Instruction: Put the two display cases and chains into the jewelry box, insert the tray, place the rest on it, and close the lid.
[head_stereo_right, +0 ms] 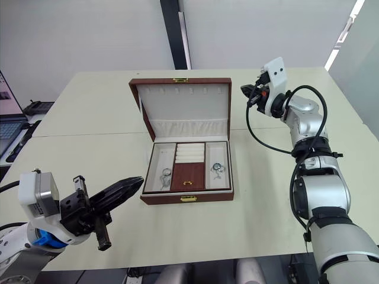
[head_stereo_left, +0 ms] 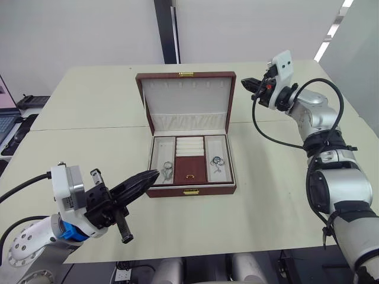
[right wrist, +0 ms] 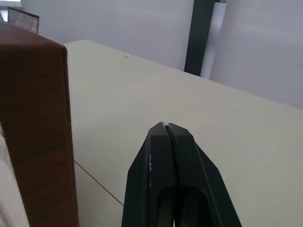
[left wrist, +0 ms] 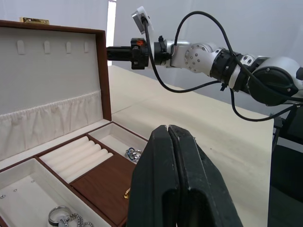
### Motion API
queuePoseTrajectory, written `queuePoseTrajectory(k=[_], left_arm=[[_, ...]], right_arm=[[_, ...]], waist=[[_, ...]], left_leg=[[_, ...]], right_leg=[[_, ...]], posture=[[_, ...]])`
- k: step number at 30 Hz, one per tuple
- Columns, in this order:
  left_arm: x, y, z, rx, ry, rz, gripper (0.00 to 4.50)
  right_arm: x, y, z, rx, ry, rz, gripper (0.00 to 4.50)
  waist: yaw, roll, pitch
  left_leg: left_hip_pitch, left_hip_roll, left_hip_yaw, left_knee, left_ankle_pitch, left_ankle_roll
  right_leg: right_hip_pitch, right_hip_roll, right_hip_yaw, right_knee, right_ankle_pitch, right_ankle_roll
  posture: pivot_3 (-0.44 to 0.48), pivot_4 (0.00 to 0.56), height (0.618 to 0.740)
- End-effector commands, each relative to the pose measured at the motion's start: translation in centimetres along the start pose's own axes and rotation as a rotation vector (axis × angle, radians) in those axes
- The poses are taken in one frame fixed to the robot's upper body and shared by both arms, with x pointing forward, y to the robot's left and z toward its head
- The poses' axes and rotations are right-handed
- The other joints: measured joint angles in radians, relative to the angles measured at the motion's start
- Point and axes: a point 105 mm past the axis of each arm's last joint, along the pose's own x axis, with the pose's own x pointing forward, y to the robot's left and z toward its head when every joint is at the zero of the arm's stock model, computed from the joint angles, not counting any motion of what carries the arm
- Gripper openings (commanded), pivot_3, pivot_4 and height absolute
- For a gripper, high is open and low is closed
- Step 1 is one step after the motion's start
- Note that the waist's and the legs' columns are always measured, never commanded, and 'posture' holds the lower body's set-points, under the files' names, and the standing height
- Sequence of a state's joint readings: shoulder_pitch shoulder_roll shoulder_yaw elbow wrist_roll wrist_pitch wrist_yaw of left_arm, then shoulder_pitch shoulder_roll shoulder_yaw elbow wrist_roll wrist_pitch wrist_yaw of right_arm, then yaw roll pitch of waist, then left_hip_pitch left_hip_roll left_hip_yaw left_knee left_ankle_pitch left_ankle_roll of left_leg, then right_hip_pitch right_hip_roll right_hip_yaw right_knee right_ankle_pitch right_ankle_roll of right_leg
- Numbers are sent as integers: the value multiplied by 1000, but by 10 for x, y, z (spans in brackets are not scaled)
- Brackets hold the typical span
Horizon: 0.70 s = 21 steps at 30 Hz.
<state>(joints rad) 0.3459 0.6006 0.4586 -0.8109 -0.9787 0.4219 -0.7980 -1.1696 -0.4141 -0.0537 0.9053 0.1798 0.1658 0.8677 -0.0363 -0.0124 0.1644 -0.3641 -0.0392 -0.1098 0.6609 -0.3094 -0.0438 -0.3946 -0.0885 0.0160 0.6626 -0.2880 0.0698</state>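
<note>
The jewelry box (head_stereo_left: 190, 191) stands open mid-table, and its lid (head_stereo_left: 188, 100) is upright with the cream lining facing me. The tray (head_stereo_left: 190, 168) sits inside the box. A ring-topped silvery piece (head_stereo_left: 167, 171) lies in the tray's left compartment, and a small chain (head_stereo_left: 217, 161) lies in its right one. The display cases are hidden. My left gripper (head_stereo_left: 154, 174) is shut and empty, with its tip by the box's front left corner. My right gripper (head_stereo_left: 244, 83) is also shut and empty, raised just right of the lid's top edge (right wrist: 38, 118).
The pale table (head_stereo_left: 89, 118) has a seam running across behind the box. A laptop (head_stereo_left: 6, 118) sits off the far left edge. A cable loops from my right forearm (head_stereo_left: 314, 118) above the table's right side.
</note>
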Motion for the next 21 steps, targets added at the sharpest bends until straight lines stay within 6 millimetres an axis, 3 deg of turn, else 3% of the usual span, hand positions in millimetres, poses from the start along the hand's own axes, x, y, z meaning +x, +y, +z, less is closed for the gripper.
queuePoseTrajectory(k=[1, 12, 21], left_arm=[[-1, -3, 0, 17, 6, -16, 0], [-9, -2, -6, 6, 33, 5, 0], [-32, 5, -15, -8, 105, 57, 0]], right_arm=[[4, 18, 31, -52, -95, 132, 14], [-4, 36, 33, -57, -113, 251, 14], [-36, 56, 35, -72, -59, 428, 14]], waist=[[0, 0, 0], [1, 1, 1], [4, 2, 1]], left_leg=[[0, 0, 0, 0, 0, 0], [0, 0, -2, 0, 0, 0], [-1, 0, -2, 0, 0, 0]], right_leg=[[0, 0, 0, 0, 0, 0], [-1, 0, 1, 0, 0, 0], [-1, 0, 0, 0, 0, 0]], posture=[[0, 150, 740], [0, 150, 740], [0, 150, 740]])
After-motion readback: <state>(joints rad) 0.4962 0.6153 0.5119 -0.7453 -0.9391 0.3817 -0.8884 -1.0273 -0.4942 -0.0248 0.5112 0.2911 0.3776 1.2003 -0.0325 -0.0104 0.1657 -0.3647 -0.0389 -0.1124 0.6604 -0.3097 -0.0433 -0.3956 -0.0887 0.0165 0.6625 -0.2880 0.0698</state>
